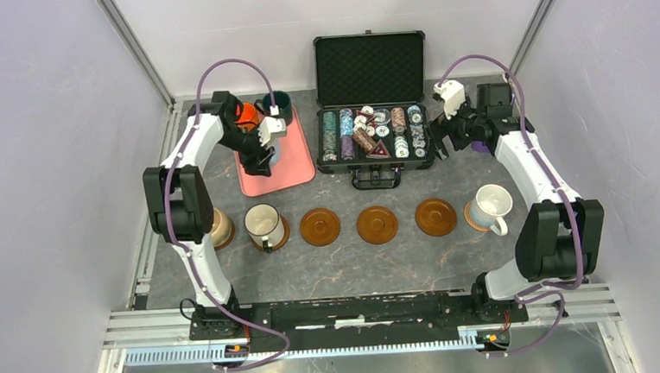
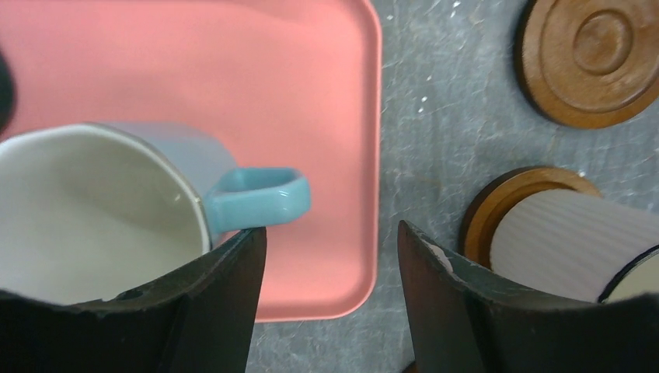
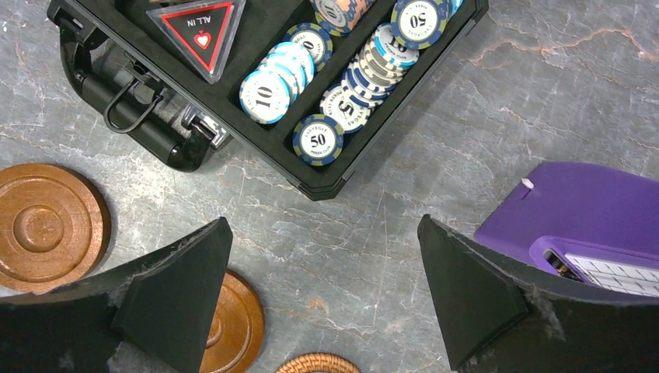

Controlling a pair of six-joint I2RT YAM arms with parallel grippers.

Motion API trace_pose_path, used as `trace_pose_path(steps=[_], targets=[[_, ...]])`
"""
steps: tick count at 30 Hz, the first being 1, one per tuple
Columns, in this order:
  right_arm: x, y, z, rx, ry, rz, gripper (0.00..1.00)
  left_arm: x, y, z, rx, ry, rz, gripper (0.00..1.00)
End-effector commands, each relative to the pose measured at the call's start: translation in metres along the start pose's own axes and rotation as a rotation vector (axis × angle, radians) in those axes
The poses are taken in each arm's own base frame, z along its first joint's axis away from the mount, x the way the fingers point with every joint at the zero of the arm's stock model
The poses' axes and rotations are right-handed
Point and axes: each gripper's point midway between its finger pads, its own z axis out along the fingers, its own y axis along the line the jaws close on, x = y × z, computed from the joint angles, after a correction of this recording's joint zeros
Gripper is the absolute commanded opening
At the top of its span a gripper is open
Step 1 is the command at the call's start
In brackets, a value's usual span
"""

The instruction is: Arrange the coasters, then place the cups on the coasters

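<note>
Three brown coasters lie bare on the table; the light blue mug sits on the pink tray, its rim by the open, empty left fingers; the right fingers gape idle; a grip on the rim alone may slip and tip it.

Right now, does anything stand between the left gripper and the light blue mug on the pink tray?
Nothing visible does. The left gripper hangs open just above the light blue mug on the pink tray, with the mug's handle close to the gap between its jaws.
</note>
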Motion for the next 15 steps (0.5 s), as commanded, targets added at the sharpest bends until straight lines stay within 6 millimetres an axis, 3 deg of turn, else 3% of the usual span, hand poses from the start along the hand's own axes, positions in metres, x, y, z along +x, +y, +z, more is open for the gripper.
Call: trace_pose_path(steps=[1, 8, 12, 15], targets=[[-0.022, 0.007, -0.002, -0.001, -0.066, -0.022, 0.98, -0.031, -0.011, -0.006, -0.012, -0.079, -0.007, 0.71], [-0.052, 0.031, 0.016, -0.015, -0.102, -0.065, 0.98, -0.049, -0.017, -0.010, -0.031, -0.131, -0.041, 0.74], [-0.085, 0.054, 0.038, -0.024, -0.130, -0.094, 0.98, -0.062, -0.019, -0.035, -0.100, -0.177, -0.111, 0.75], [-0.115, 0.084, 0.057, -0.045, -0.163, -0.139, 0.98, -0.066, -0.015, -0.060, -0.186, -0.220, -0.219, 0.77]])
